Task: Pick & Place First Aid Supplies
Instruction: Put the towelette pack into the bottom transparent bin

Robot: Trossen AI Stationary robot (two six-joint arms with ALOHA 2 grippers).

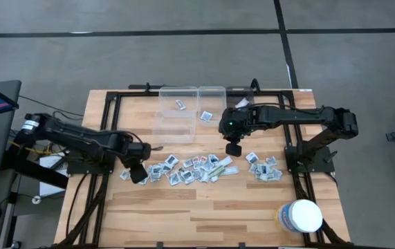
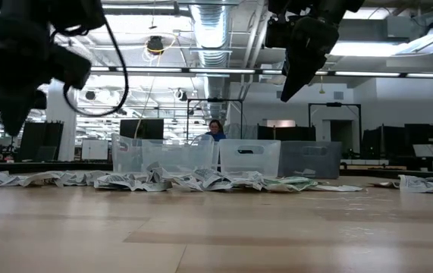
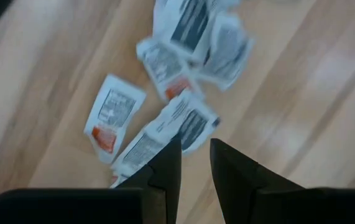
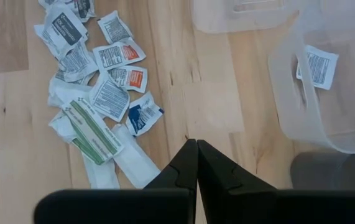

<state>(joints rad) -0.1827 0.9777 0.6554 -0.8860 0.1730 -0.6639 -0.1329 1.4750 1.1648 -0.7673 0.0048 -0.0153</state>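
Note:
The first aid supplies (image 1: 197,168), small flat packets with dark or reddish prints, lie in a strip across the table's middle, with a second cluster (image 1: 264,168) to the right. My left gripper (image 1: 140,174) hangs open above the strip's left end; in its wrist view (image 3: 194,149) the fingers stand over a pale packet (image 3: 183,121), clear of it. My right gripper (image 1: 233,147) is shut on nothing, high between the strip and the bins (image 4: 196,143). Longer pale wrappers (image 4: 90,130) lie among the packets (image 4: 109,96).
Two clear bins (image 1: 178,114) (image 1: 212,104) stand at the table's far middle, each with a packet (image 1: 180,104) (image 4: 317,66) inside. A big white round tub (image 1: 301,216) stands near the front right corner. Bare wood lies along the front edge (image 1: 183,214).

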